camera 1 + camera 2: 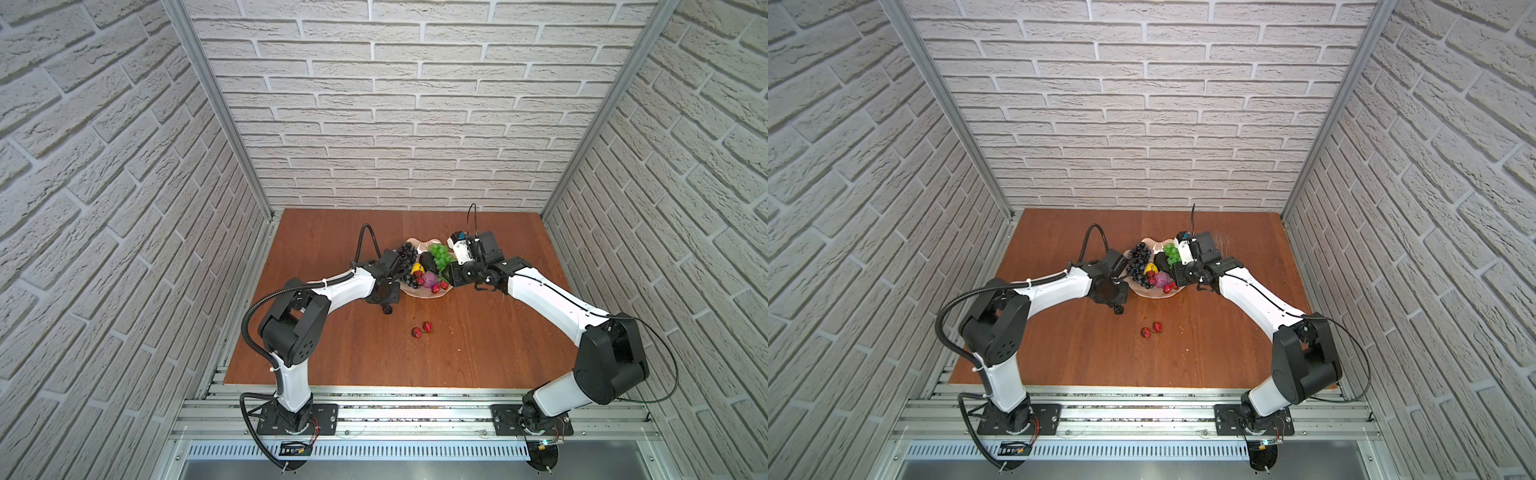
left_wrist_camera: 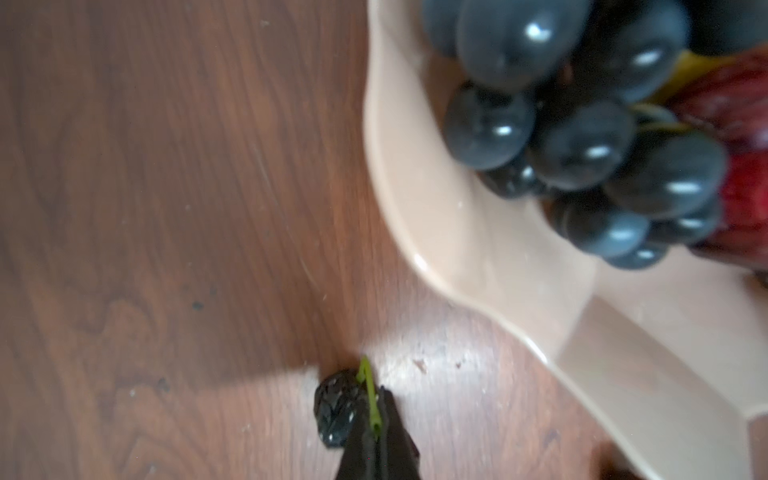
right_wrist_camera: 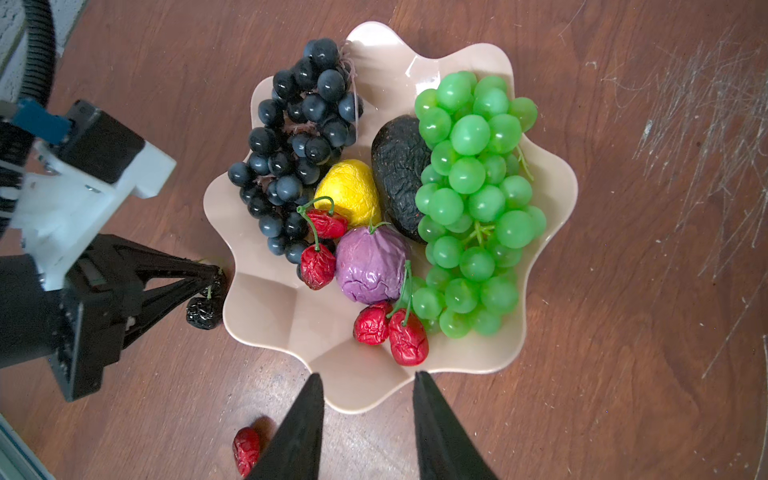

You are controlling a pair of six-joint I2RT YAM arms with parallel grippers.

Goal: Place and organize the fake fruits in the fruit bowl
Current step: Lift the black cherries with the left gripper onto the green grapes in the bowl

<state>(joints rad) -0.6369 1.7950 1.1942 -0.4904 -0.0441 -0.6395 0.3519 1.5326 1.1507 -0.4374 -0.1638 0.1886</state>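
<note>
The left pincer [image 2: 380, 419] is clamped on the green stem of a wrinkled black plastic cherry [image 2: 334, 409], held low over the brown wooden desk [image 2: 166, 208], just beside the wavy rim of the pale peach-pink plastic bowl [image 2: 478, 257]. The right pincer [image 3: 368, 378] is held apart and empty at the bowl's near rim. A lift over the rim onto bare bowl floor is judged to come next. A pair of red cherries [image 1: 422, 329] remains to be collected from the desk.

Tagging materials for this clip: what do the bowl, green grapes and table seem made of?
Bowl: probably smooth glossy plastic; bright highlights along its wavy rim. Green grapes: translucent shiny plastic or rubber; light glows through them. Table: wood-grain board, matte, scratched; solid wood or laminate cannot be told.
</note>
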